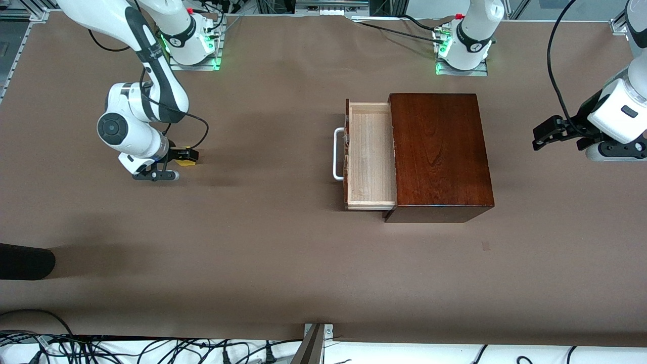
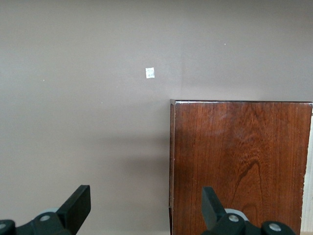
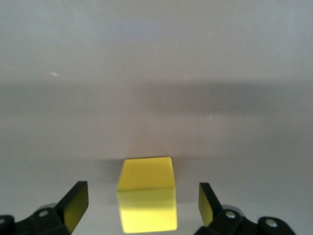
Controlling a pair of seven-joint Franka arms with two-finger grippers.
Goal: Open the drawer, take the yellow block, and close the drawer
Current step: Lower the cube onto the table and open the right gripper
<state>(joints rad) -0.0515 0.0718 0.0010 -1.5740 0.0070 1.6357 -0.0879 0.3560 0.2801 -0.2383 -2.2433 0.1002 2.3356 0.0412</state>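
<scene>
Yellow block (image 3: 146, 200) down on the brown table (image 1: 263, 253), between the right gripper (image 1: 178, 163) fingers (image 3: 73, 203) with a visible gap each side: spread, not pinching. Far toward the right arm's end of the table, well apart from the drawer (image 1: 369, 154).

Handling guess: small rigid cube, light, flat smooth faces, nothing fragile. Clean pinch across two parallel faces, centred, if a regrasp is ever needed (slick faces could slip on an off-centre pinch). Looks set down square, no tilt.

Drawer pulled out of the mahogany box (image 1: 440, 151), pale tray empty as far as visible, white loop handle (image 1: 337, 154) on the dark front, facing the right arm's end. Slides on wood, so probably some friction; box may skid if pushed hard or off-axis. Best contact for closing: flat push on the front panel near the handle, straight along the slide.

Right arm pose: elbow up, wrist bent low, gripper just off the table, straddling the block. Needs to lift clear before anything else, or risks knocking the cube.

Left gripper (image 1: 548, 134) hangs in the air over the table at the left arm's end, beside the closed end of the box, fingers (image 2: 76, 208) spread, holding nothing (arm waiting). Left wrist view shows box top, a strip of the pale open drawer, and table with a small white label.

Judgement: block out, drawer close remains.
</scene>
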